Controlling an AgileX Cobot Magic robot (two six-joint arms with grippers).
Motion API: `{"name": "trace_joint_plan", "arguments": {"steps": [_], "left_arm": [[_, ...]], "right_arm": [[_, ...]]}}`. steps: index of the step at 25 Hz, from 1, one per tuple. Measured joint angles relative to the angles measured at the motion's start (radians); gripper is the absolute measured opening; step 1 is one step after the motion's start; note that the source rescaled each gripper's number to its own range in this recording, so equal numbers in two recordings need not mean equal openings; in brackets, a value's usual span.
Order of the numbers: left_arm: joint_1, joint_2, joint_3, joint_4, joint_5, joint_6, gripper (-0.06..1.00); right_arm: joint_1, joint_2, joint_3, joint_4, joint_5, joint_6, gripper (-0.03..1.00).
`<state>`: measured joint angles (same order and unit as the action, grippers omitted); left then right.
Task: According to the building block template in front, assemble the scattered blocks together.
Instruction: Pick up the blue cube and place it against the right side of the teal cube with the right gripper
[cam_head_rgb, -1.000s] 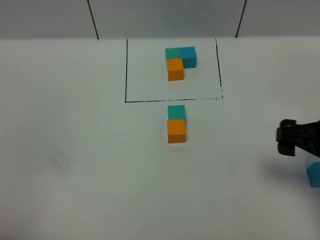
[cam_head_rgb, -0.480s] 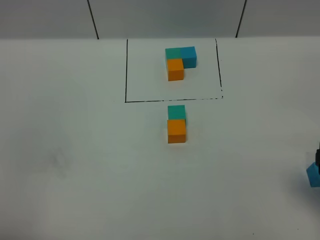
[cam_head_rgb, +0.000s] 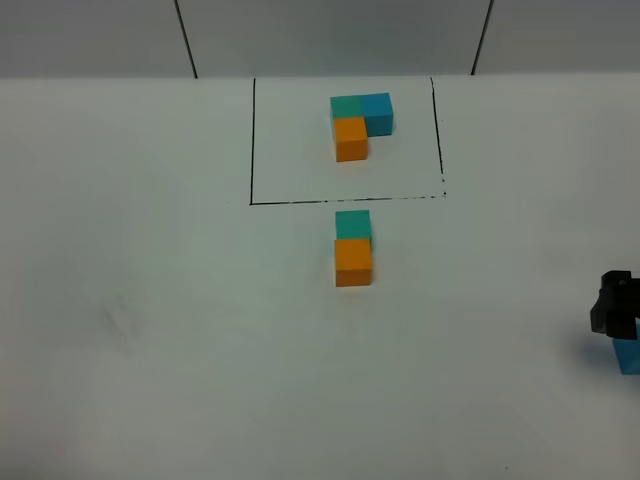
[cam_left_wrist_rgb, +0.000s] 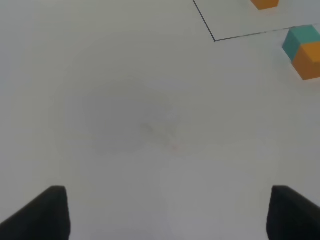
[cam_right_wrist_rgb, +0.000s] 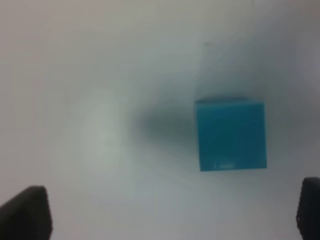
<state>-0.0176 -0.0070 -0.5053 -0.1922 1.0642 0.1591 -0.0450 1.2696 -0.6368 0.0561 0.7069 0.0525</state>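
Right gripper (cam_right_wrist_rgb: 167, 215): the jaws stand wide apart and hold nothing. In the right wrist view both dark fingertips (cam_right_wrist_rgb: 25, 215) are clear of the light blue cube (cam_right_wrist_rgb: 230, 135), which lies flat on the white table (cam_head_rgb: 150, 300) ahead of them, closer to one finger than the other. In the exterior high view this gripper (cam_head_rgb: 612, 303) sits at the right edge, directly above that cube (cam_head_rgb: 630, 355).

Left gripper (cam_left_wrist_rgb: 169, 215): the jaws are spread and empty, over bare table.

The teal cube (cam_head_rgb: 353, 224) and orange cube (cam_head_rgb: 353, 261) touch face to face near the table centre, teal on the far side, just outside the near line of the black outline (cam_head_rgb: 252, 140). The light blue cube lies well apart from this pair.

The building block template (cam_head_rgb: 351, 138) rests inside the outline: teal and blue side by side, orange against the teal's near face.
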Motion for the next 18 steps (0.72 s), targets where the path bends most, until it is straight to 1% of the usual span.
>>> {"name": "trace_joint_plan", "arguments": {"steps": [2, 3, 6, 11, 15, 18], "left_arm": [[0.0, 0.0, 0.0, 0.0, 0.0, 0.0, 0.77], [0.0, 0.0, 0.0, 0.0, 0.0, 0.0, 0.77], [0.0, 0.0, 0.0, 0.0, 0.0, 0.0, 0.77], [0.0, 0.0, 0.0, 0.0, 0.0, -0.002, 0.77], [0.0, 0.0, 0.0, 0.0, 0.0, -0.002, 0.77], [0.0, 0.0, 0.0, 0.0, 0.0, -0.002, 0.77]], "right_arm": [[-0.028, 0.065, 0.0, 0.016, -0.018, -0.052, 1.0], [-0.041, 0.099, 0.0, 0.015, -0.03, -0.061, 1.0], [-0.065, 0.185, 0.0, -0.02, -0.071, -0.07, 1.0], [-0.067, 0.276, 0.0, -0.065, -0.123, -0.084, 1.0], [-0.068, 0.314, 0.0, -0.069, -0.127, -0.124, 1.0], [-0.078, 0.338, 0.0, -0.07, -0.127, -0.13, 0.96]]}}
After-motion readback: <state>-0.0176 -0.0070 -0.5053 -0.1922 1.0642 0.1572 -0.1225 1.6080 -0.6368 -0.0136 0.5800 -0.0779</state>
